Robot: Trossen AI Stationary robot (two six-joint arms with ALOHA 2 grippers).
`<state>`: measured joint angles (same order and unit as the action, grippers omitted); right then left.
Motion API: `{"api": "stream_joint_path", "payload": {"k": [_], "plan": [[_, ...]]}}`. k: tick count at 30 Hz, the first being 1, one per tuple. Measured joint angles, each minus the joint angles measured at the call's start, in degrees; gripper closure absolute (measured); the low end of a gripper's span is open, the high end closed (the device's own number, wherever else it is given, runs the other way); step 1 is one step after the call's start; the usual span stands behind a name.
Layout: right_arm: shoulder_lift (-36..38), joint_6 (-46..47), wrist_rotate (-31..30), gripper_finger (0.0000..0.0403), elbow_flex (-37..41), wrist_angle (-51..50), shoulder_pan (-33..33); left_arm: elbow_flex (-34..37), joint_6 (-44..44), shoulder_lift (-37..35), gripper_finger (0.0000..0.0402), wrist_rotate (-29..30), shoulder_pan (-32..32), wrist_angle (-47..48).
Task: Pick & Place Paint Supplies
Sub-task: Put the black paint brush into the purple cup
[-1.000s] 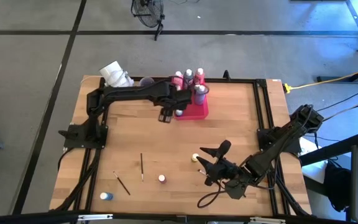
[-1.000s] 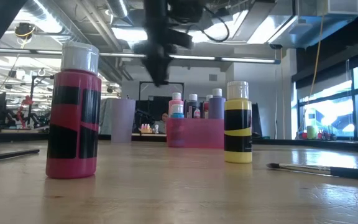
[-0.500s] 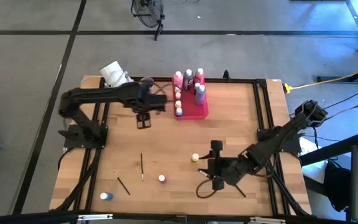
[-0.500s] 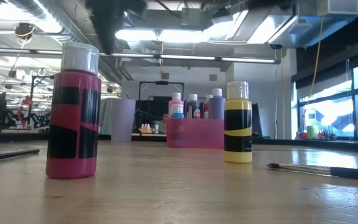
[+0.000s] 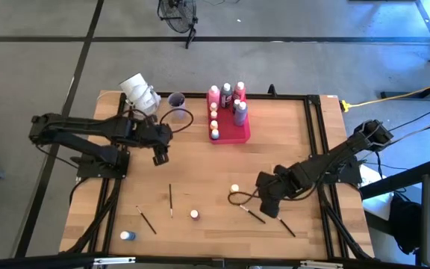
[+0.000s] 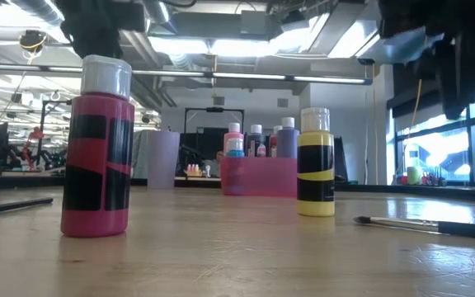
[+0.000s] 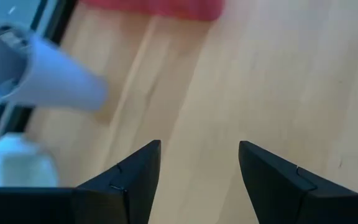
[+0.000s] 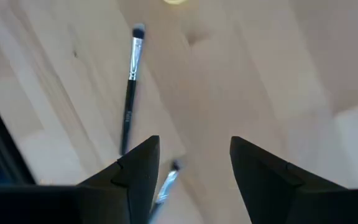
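Several paint bottles stand in the pink-red tray (image 5: 234, 131) at the far middle. Loose on the wood stand a yellow bottle (image 5: 234, 189), a red bottle (image 5: 194, 214) and a blue bottle (image 5: 128, 235). Thin brushes lie flat at left (image 5: 170, 200) (image 5: 146, 220) and at right (image 5: 256, 215) (image 5: 286, 226). My left gripper (image 5: 157, 157) hangs open over bare wood, left of the tray and near the lilac cup (image 7: 42, 74). My right gripper (image 5: 266, 200) points down, open, right of the yellow bottle, with a brush (image 8: 131, 81) lying ahead of its fingers.
A lilac cup (image 5: 176, 99) and a white object (image 5: 139, 90) stand at the far left corner. Black frame rails run along the table's sides (image 5: 316, 134). Bare wood lies between the tray and the loose bottles.
My left gripper has drawn away from the tray toward the table's left edge and somewhat nearer, rolling as it went. My right gripper has tipped from nearly level to pointing down and has rolled, shifting slightly right; two brushes beside it now show. Nothing was picked up.
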<state>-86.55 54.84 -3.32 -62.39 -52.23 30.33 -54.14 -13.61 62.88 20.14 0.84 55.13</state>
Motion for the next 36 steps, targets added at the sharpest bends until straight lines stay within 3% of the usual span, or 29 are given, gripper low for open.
{"api": "stream_joint_path", "payload": {"k": [5, 11, 14, 18, 23, 27, 36], "plan": [[-0.06, 8.74, 5.40, 0.0202, -0.01, 0.47, 0.03, 9.45, 4.77, -1.16, 0.0190, -5.96, 0.01, -19.05], [-0.06, 22.41, 3.78, 0.0202, 1.22, -0.40, 1.32, 17.54, 10.32, -0.62, 0.0190, -17.63, 0.01, -43.89], [-0.53, 25.06, 7.35, 0.0202, 2.99, -0.33, 1.28, 19.74, 12.28, -0.88, 0.0190, -21.87, 0.01, -52.17], [-0.54, 26.66, 11.31, 0.0202, 6.20, 0.89, 1.33, 20.03, 12.90, -2.05, 0.0190, -22.77, 0.01, -53.78], [-0.53, 25.89, 9.34, 0.0202, 10.71, 6.47, 0.95, 20.03, 12.87, -3.91, 0.0190, -22.77, 0.01, -53.12], [-0.54, 26.72, 11.52, 0.0202, 14.44, 13.53, 0.68, 20.03, 12.87, -4.87, 0.0190, -22.65, 0.01, -52.17], [-0.55, 27.30, 9.85, 0.0202, 16.58, 22.13, 3.12, 20.03, 12.90, -4.51, 0.0190, -21.33, 0.01, -51.53]]}}
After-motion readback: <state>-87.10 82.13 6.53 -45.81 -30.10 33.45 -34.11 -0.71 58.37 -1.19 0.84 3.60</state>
